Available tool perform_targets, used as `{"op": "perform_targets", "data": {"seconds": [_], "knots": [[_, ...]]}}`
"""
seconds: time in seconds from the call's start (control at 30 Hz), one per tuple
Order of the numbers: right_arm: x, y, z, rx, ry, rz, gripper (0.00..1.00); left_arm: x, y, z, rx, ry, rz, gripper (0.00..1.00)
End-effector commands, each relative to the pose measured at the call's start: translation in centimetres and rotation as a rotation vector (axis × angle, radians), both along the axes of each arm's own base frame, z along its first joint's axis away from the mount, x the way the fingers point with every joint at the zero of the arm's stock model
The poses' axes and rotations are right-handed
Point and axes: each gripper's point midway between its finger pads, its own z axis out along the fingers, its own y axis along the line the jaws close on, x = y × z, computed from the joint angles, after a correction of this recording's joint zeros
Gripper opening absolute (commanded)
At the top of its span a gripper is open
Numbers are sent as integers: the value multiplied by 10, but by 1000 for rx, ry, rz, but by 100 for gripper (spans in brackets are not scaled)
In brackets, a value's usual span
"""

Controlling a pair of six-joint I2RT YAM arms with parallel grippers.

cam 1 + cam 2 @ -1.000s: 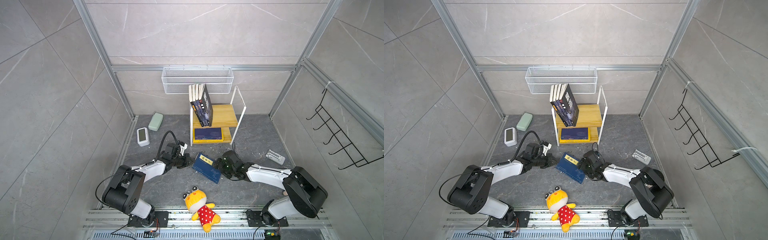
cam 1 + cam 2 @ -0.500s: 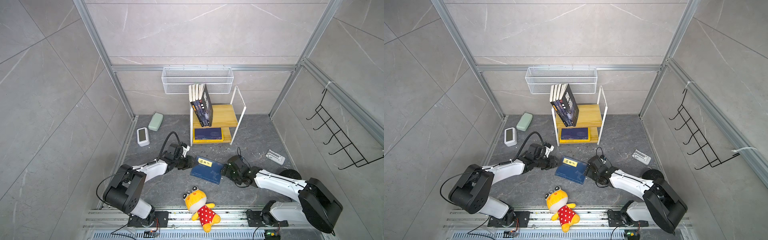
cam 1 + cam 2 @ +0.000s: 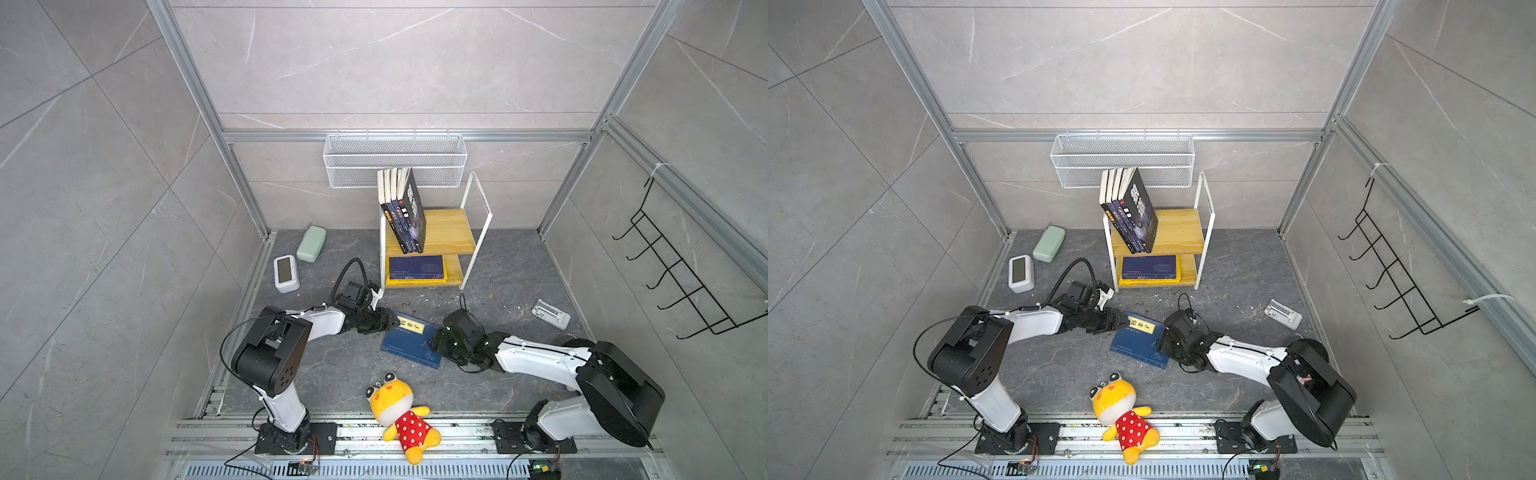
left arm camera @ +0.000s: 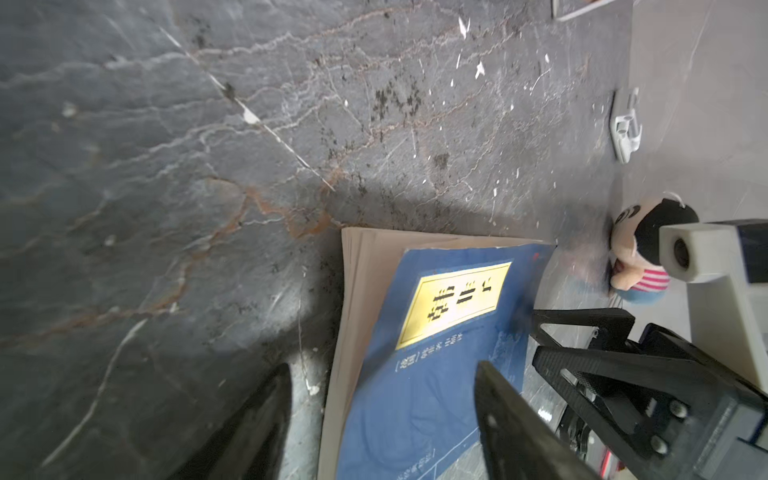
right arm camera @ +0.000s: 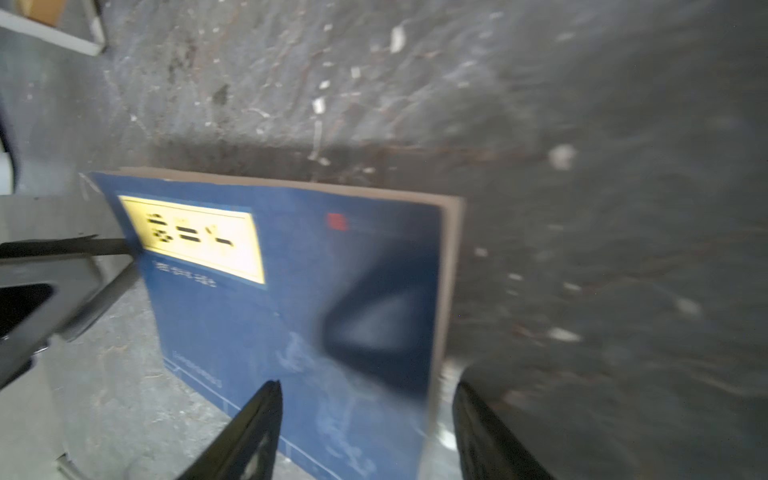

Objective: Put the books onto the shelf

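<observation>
A blue book with a yellow title label [image 3: 409,343] [image 3: 1139,341] lies on the dark floor between both arms. My left gripper [image 3: 392,322] [image 4: 382,399] is open at its labelled corner: one finger is over the cover [image 4: 419,395] and the other over the floor. At the opposite edge my right gripper [image 3: 435,343] [image 5: 365,415] is also open and straddles the book [image 5: 291,299]. The shelf [image 3: 451,232] [image 3: 1181,232] stands behind. Several dark books [image 3: 403,212] lean upright on its top board. A navy book on yellow ones [image 3: 415,268] lies flat on the lower board.
A yellow plush toy [image 3: 399,409] lies at the front rail. A white wire basket [image 3: 395,160] hangs on the back wall. A green case [image 3: 311,248] and a white clock [image 3: 286,272] sit at the back left, a white clip [image 3: 550,314] at the right, near a black hook rack [image 3: 673,282].
My left gripper has gone from shut to open and slid onto the book's labelled corner. My right arm is almost where it was, and its jaws have narrowed around the book's edge.
</observation>
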Motion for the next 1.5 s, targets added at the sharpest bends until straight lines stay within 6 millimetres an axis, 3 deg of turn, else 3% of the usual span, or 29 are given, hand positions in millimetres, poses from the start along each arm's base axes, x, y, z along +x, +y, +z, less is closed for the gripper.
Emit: {"op": "perform_targets", "data": {"seconds": [0.0,0.4,0.57,0.93,1.03,1.1,1.23,1.3,1.37,1.47], "knots": [[-28,-11,-39,-86,149,28,65,-8,-7,-2,-45,52,-31,60],[-19,-6,-38,-106,128,58,62,-20,-13,29,-151,55,-40,13],[-19,-3,-33,-103,139,63,63,-23,-16,47,-198,51,-47,1],[-13,-1,-22,-120,105,90,63,-23,-18,47,-220,67,-30,8],[-14,-2,-20,-107,97,88,62,-24,-19,50,-228,74,-32,7],[-12,-4,-19,-116,87,88,63,-25,-19,49,-228,73,-32,0],[-15,-10,-14,-139,82,88,63,-26,-16,51,-212,71,-28,0],[-15,-15,-9,-146,52,87,66,-26,-14,52,-206,59,-29,0],[-15,-26,-1,-195,14,104,77,-25,-12,54,-203,54,-15,0],[-19,-44,14,-269,-40,128,85,-22,-10,59,-210,60,7,0]]}}
